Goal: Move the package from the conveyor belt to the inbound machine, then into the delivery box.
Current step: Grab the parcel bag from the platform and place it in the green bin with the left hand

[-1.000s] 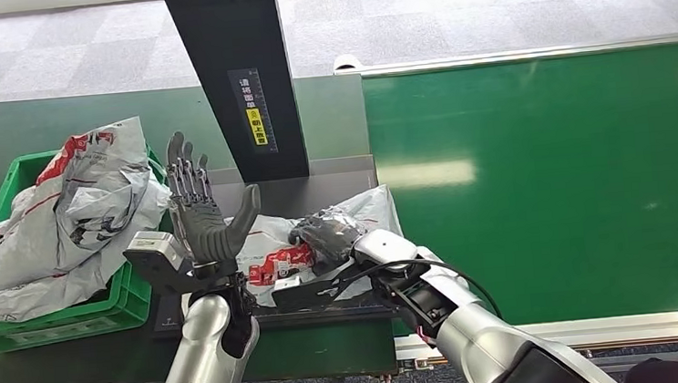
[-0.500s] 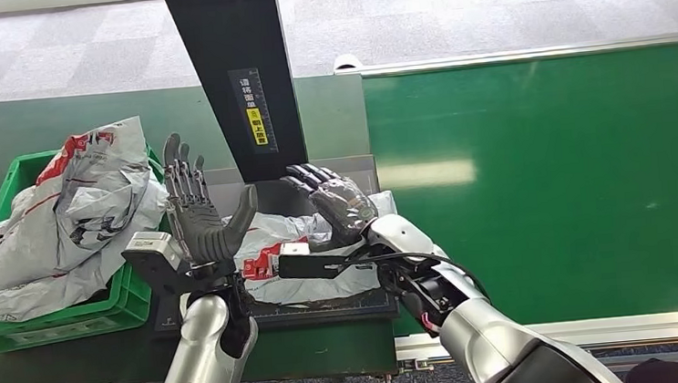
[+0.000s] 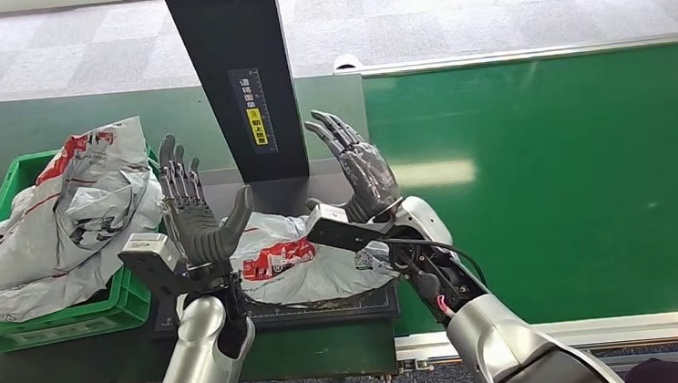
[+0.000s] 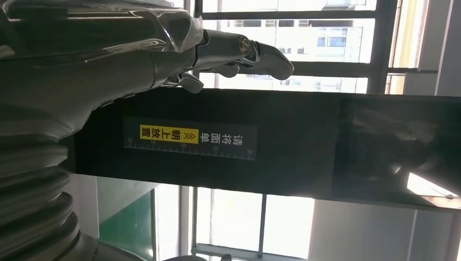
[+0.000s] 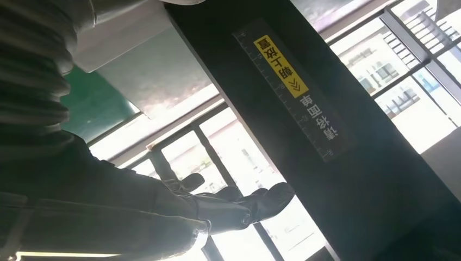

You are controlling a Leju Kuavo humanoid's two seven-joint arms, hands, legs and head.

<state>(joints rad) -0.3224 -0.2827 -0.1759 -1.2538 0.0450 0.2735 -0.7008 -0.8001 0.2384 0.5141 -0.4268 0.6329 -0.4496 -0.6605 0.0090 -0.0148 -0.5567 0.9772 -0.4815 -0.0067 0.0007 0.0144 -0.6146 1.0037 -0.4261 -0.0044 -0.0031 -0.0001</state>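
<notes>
I am holding both hands wide and empty: my left hand (image 3: 193, 223) is waiting and my right hand (image 3: 363, 173) is rising away from the package (image 3: 300, 260), which is lying on the inbound machine (image 3: 326, 308), so I think the green box (image 3: 48, 315) comes next.

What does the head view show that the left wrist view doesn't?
Head view alone: the package lying on the inbound machine's dark platform, the green crate piled with grey bags, the green conveyor belt and the right hand, raised and open. Left wrist view alone: bright windows behind the post. Both: the open left hand and the black post's yellow label.
</notes>
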